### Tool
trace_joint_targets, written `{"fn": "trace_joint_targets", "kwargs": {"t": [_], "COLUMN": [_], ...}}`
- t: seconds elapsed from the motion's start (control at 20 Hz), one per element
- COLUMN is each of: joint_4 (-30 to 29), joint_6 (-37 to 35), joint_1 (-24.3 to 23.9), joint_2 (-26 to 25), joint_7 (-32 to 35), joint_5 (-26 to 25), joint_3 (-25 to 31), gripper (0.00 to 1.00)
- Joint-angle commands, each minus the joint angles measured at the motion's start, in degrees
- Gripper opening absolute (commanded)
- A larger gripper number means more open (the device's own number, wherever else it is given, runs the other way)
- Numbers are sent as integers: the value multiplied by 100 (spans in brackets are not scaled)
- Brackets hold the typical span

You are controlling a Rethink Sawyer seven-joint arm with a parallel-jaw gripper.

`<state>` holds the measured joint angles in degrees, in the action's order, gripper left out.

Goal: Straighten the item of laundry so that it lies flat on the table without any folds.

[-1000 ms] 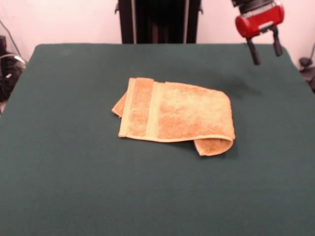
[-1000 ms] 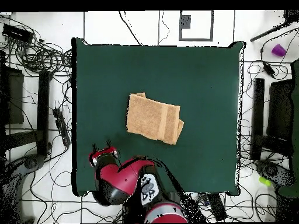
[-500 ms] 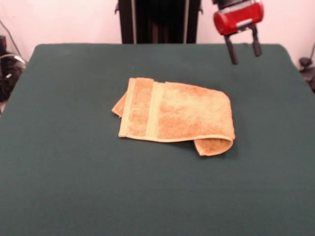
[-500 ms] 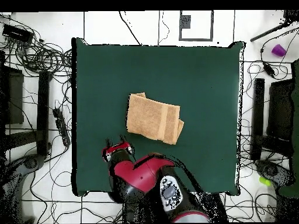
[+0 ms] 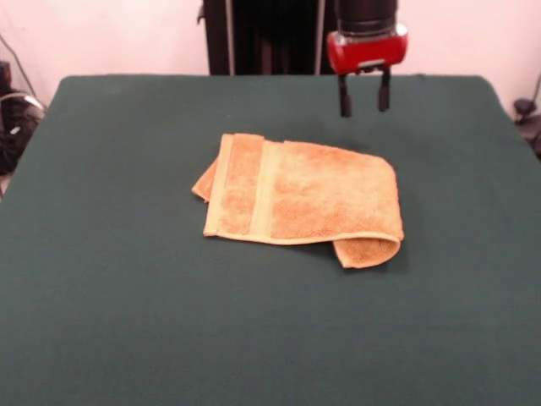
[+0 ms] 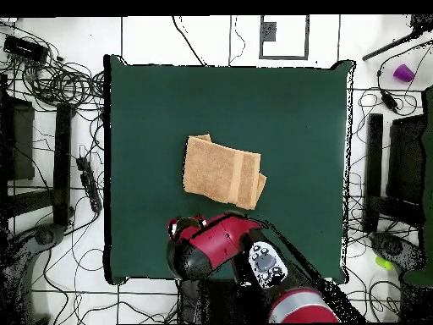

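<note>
Gripper [image 5: 364,103], fingers apart, hangs empty beyond the folded towel [image 5: 304,200].

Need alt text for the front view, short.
An orange-tan towel lies folded on a dark green table, one corner curled under at its right. A red pincer, open, hangs above the table beyond the towel, touching nothing.

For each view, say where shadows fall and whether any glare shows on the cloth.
Front view: a soft shadow under the towel's curled corner; no glare on the table. Overhead view: even light, the arm covers part of the table's edge.
</note>
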<state>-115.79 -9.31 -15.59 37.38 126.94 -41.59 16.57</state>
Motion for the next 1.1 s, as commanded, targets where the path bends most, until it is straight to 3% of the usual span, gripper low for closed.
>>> {"fn": "trace_joint_targets", "kwargs": {"t": [0.05, 0.45, 0.8, 1.1], "joint_4": [846, 1072, 648, 657], "joint_6": [-1154, -1616, -1280, -1519], "joint_1": [-106, -260, -336, -323], "joint_2": [-708, -963, -621, -559], "joint_7": [-850, -804, -454, -471], "joint_5": [360, 538, 614, 626], "joint_3": [1181, 1573, 1761, 1752], "gripper": [100, 100, 100, 100]}}
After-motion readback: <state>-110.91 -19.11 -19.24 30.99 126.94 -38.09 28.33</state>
